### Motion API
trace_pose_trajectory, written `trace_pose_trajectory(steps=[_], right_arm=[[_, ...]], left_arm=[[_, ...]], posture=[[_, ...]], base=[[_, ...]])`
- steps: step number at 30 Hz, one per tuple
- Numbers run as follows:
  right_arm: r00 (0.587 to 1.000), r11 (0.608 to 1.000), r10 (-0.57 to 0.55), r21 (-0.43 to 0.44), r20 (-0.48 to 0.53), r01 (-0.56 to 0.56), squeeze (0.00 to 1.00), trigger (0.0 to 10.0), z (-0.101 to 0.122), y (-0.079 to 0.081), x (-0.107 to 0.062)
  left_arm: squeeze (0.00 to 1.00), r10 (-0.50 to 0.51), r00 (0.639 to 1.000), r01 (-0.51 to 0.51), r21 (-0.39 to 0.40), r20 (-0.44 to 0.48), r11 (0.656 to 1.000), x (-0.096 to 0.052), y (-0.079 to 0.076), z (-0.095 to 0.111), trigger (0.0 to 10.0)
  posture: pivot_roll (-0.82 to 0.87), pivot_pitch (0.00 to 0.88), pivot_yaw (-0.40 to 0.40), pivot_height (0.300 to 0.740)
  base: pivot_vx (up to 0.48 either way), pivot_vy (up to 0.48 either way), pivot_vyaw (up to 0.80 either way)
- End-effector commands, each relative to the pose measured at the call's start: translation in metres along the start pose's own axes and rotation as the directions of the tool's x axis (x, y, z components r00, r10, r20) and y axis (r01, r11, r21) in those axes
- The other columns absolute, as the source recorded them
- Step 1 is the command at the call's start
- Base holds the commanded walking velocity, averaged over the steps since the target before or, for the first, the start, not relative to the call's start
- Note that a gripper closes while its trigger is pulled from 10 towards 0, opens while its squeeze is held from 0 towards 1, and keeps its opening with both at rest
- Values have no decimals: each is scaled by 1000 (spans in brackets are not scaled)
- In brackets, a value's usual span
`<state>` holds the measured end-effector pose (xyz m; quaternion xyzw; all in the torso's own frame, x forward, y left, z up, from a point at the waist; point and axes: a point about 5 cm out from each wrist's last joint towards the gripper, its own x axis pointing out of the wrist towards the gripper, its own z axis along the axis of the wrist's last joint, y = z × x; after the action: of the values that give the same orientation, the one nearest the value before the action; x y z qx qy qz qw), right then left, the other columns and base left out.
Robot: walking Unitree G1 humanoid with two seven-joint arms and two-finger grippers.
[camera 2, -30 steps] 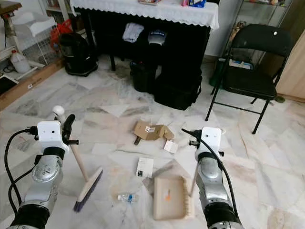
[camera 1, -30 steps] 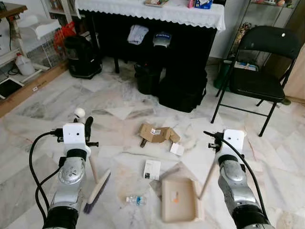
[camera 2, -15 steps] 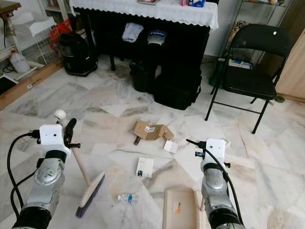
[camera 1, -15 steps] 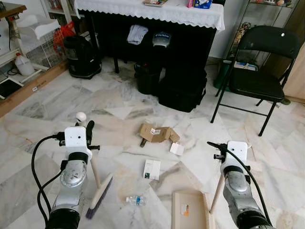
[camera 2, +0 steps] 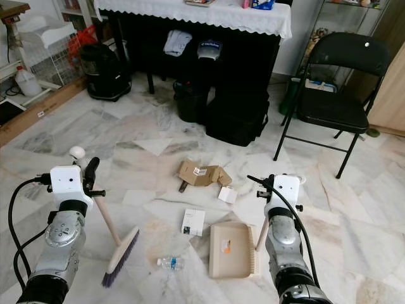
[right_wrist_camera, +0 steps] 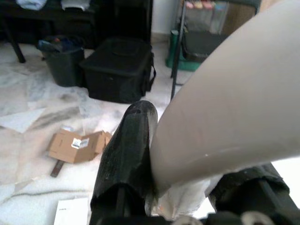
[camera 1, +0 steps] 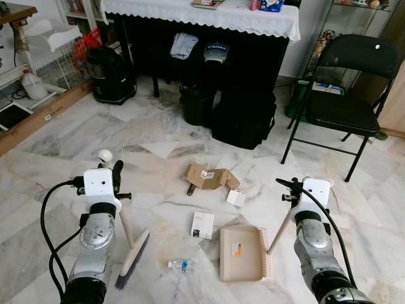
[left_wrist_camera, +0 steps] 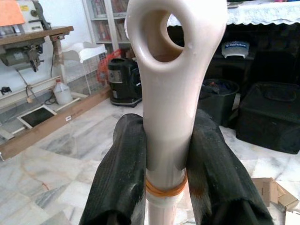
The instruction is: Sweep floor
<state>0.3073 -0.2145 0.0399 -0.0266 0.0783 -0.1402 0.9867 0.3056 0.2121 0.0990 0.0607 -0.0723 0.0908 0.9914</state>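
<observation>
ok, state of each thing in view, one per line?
Left gripper: shut on broom handle.
Right gripper: shut on dustpan handle.
Broom: bristles on floor.
Dustpan: flat on floor.
Bottle: lying down.
Box: flattened.
Chair: unfolded.

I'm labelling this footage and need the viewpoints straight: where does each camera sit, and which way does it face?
Left eye view: on the head, looking forward and down at the marble floor; both silver arms show, left gripper on the brush, right holding the dustpan.
Right eye view: the same scene from its stereo twin.
Left wrist view: along the black fingers clamping the brush handle, toward the draped table.
Right wrist view: along the right gripper on the dustpan handle.
Shared: the cardboard box.
</observation>
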Motion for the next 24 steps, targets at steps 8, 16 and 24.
trace_pose_trajectory(steps=[8,16,24], right_arm=[[997,995,-50,78,-64,55,0,10000,-12,-7,-3],[998,997,-43,63,-52,46,0,10000,-12,-7,-3],[1000,999,-4,53,-12,5,0,10000,-9,0,-4]], left_arm=[[0,24,999,-24,2,26,1000,2,9,4,10000],[0,28,1000,-28,3,9,1000,-1,9,0,10000],[0,40,999,-40,5,2,999,-2,14,-2,10000]], posture=[[91,0,-38,740],[91,0,-37,740],[94,0,-35,740]], base=[[0,0,0],[0,0,0],[0,0,0]])
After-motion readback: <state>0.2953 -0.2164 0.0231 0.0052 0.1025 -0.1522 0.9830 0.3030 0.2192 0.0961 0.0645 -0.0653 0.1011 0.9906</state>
